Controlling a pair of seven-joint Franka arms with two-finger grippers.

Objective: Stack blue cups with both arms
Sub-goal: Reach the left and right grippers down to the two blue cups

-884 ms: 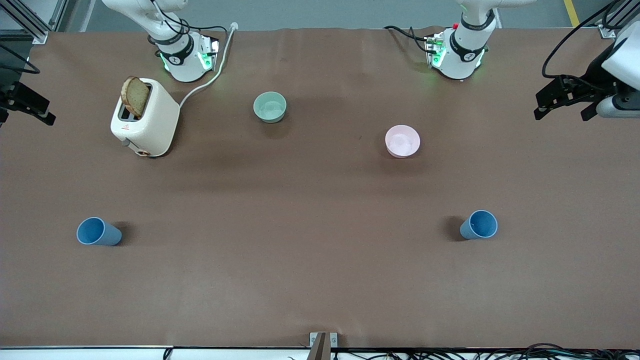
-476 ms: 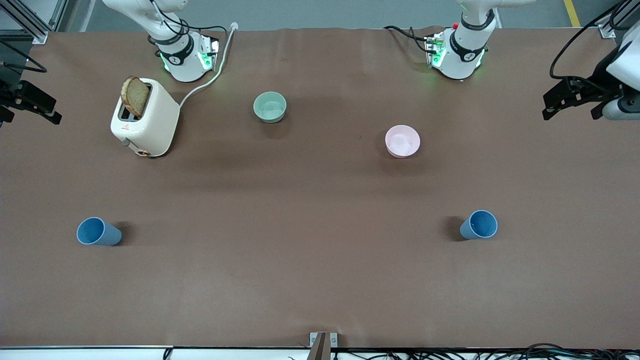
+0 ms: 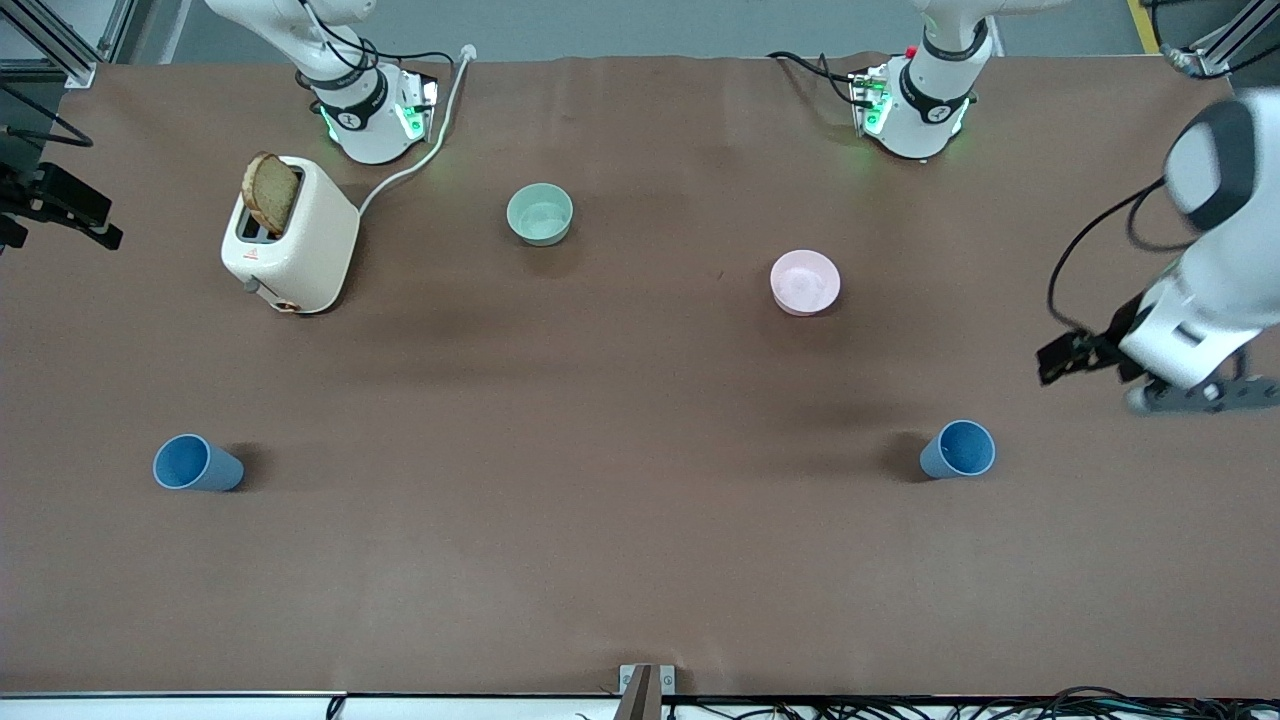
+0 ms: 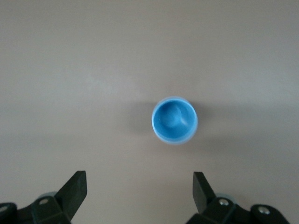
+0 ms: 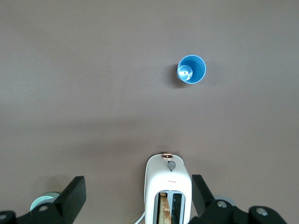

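Left gripper (image 3: 1075, 358) has swung down from the surface's edge, now over the brown surface (image 3: 640, 560) near the left-end matte blue plastic cup (image 3: 958, 450) — jaws spread wide, nothing held. Likely lining up a grasp. Right gripper (image 3: 60, 205) waits at its end, open and empty, well apart from the second blue cup (image 3: 196, 465). Count: two cups, two bowls — unstacked.

A robotics lab, set up as a mock kitchen: 2 white robot arms (image 3: 365, 110) are bolted along one edge of a table (image 3: 640, 560) draped in plain brown covering — green status lights glowing at their bases. Aluminium framing (image 3: 60, 45) rises at a corner, and loose black cables (image 3: 1000, 705) run along the edge nearest the front camera. A white toaster (image 3: 290, 240) holding a bread slice (image 3: 270, 192) supplies the domestic props.
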